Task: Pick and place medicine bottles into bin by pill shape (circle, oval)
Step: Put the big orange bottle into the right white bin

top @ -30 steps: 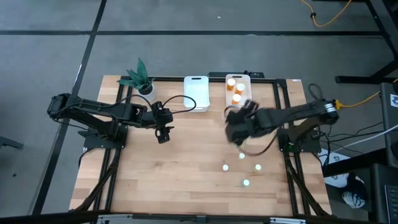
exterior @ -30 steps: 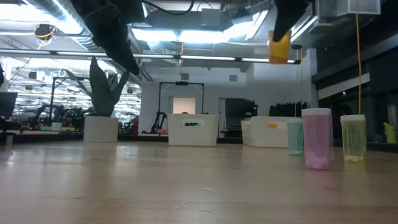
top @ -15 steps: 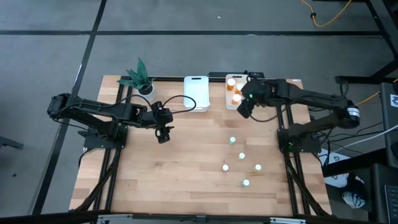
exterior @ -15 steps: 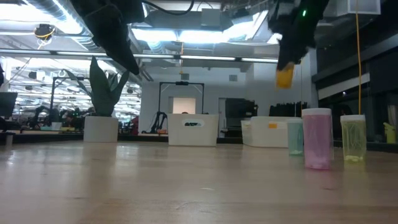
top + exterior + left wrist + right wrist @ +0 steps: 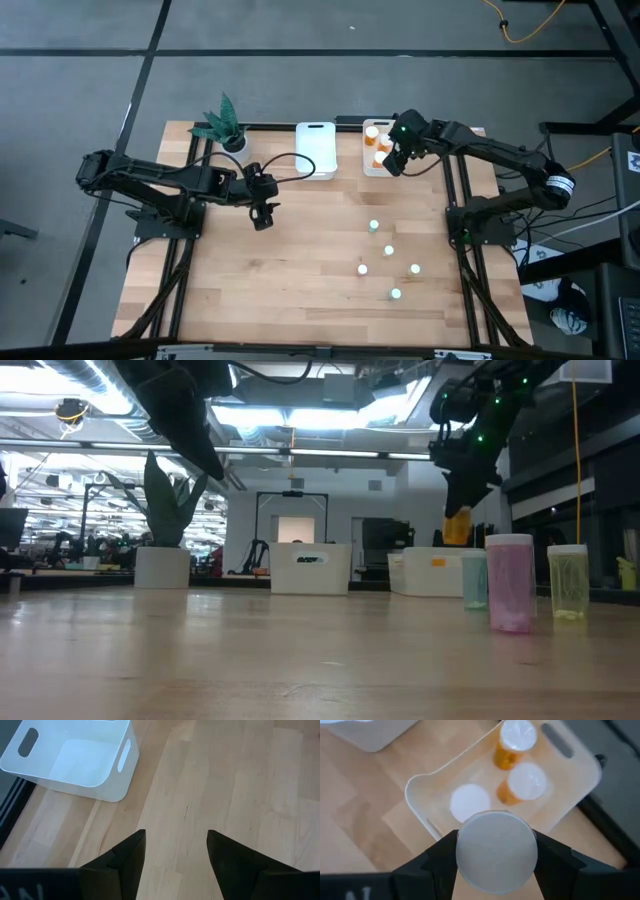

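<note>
Right gripper [image 5: 398,160] hangs above right bin [image 5: 580,762], fingers clenched on white-capped orange bottle [image 5: 496,850]; three bottles stand inside. Five pale bottles [image 5: 389,251] on worktop [image 5: 300,270]. Left gripper [image 5: 262,215] waits mid-worktop, fingers parted, empty.

Two white bins [image 5: 316,150] counted at desk's far edge. Three orange bottles [image 5: 516,741] seen inside right-hand bin, fourth [image 5: 496,851] held in right gripper's jaws. Five pale bottles [image 5: 389,250] counted on desk [image 5: 300,270]. One potted plant [image 5: 224,125].
</note>
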`<action>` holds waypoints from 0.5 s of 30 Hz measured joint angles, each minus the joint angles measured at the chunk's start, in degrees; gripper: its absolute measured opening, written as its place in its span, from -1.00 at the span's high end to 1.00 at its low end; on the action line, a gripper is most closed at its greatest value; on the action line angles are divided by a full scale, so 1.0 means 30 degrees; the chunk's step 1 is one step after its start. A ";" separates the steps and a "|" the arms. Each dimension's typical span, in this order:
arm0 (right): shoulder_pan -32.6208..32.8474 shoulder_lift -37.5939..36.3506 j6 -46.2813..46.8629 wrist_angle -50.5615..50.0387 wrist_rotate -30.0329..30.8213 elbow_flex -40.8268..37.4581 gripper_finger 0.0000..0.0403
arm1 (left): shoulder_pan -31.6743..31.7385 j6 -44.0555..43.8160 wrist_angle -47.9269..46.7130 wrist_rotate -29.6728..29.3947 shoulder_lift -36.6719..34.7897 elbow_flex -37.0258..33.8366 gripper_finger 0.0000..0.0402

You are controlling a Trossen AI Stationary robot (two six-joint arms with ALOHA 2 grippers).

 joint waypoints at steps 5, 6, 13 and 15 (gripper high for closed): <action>-0.0621 0.0927 -0.0821 0.0004 -0.0597 -0.0040 -0.06 | 0.0003 -0.0075 0.0011 -0.0012 -0.0002 0.0002 -0.01; -0.0648 0.1140 -0.1201 0.0004 -0.0595 -0.0040 -0.06 | 0.0000 -0.0082 0.0011 -0.0010 -0.0002 0.0002 -0.01; -0.0654 0.2894 -0.2297 0.0358 -0.0591 -0.0040 -0.06 | 0.0003 -0.0111 0.0011 -0.0024 -0.0002 0.0000 -0.01; -0.0679 0.3320 -0.2549 0.0621 -0.0590 -0.0040 -0.06 | 0.0006 -0.0118 0.0011 -0.0024 -0.0002 0.0004 -0.01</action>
